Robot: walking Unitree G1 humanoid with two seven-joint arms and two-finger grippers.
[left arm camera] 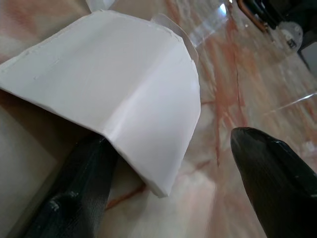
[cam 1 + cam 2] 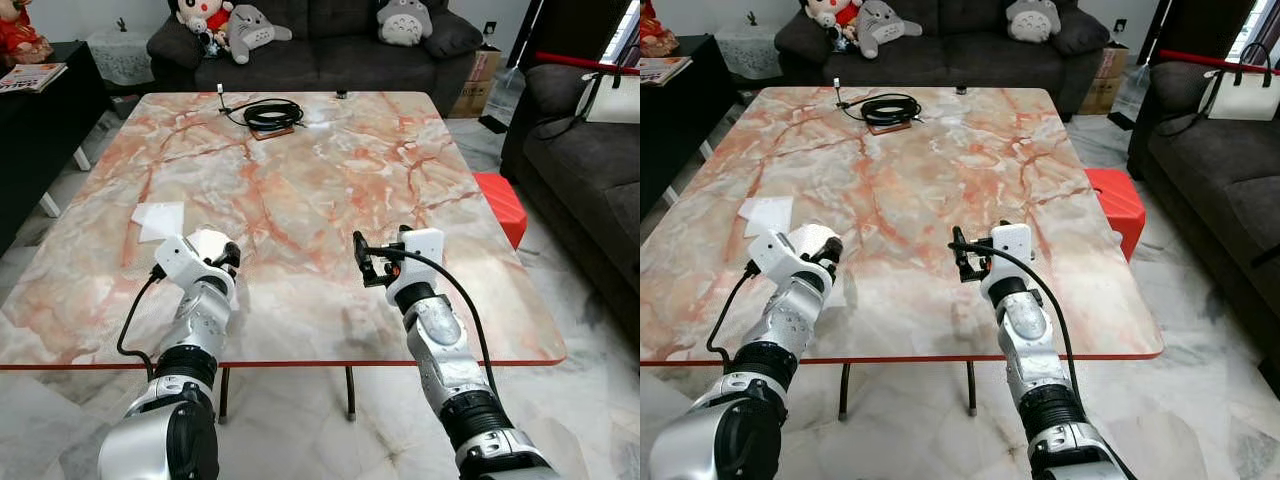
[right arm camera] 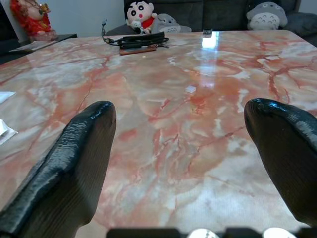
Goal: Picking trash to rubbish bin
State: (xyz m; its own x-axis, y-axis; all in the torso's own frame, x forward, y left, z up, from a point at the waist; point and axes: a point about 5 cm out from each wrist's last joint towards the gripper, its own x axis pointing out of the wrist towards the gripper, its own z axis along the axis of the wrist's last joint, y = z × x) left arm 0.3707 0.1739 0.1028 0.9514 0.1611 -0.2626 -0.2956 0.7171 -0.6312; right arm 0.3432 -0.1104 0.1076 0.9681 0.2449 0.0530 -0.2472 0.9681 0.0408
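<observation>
Both arms are up over the near edge of the marble table (image 2: 330,180). My left gripper (image 1: 173,198) has its fingers spread wide, one finger (image 1: 79,188) tucked under a bent white card (image 1: 124,94), the other well off it, so nothing's pinched. Another white paper (image 2: 158,220) lies flat at about 11 o'clock from that gripper. My right gripper (image 3: 181,148) hangs open over bare marble. Way out at 12 o'clock there's a coiled black cable (image 2: 272,114), with a dark sofa (image 2: 330,45) behind it.
</observation>
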